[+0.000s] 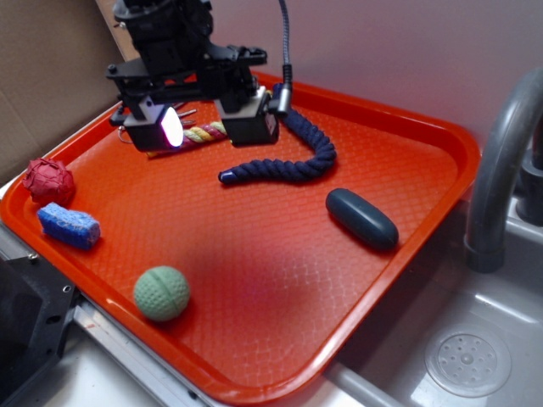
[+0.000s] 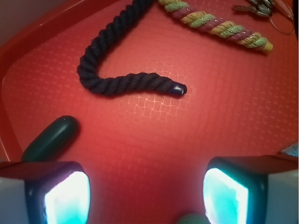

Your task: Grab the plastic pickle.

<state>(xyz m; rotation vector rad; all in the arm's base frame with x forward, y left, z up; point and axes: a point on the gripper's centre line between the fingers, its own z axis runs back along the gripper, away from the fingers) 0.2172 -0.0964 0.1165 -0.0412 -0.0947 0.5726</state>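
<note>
The plastic pickle [image 1: 362, 218] is a smooth dark teal capsule lying on the right half of the orange tray [image 1: 441, 136]. In the wrist view the pickle [image 2: 51, 138] shows at lower left, just beyond the left finger. My gripper [image 1: 204, 127] hangs above the tray's far left part, well left of the pickle. It is open, with lit pads wide apart and only bare tray and the top of the green ball between them; in the wrist view the gripper [image 2: 145, 196] fills the bottom edge.
A navy twisted rope [image 1: 288, 161] curls between gripper and pickle. A pastel rope [image 2: 215, 25] and keys [image 2: 259, 8] lie at the back. A pale green ball [image 1: 161, 292], blue sponge [image 1: 68, 225] and red ball [image 1: 48, 181] sit at the left. A sink and faucet [image 1: 501, 170] stand right.
</note>
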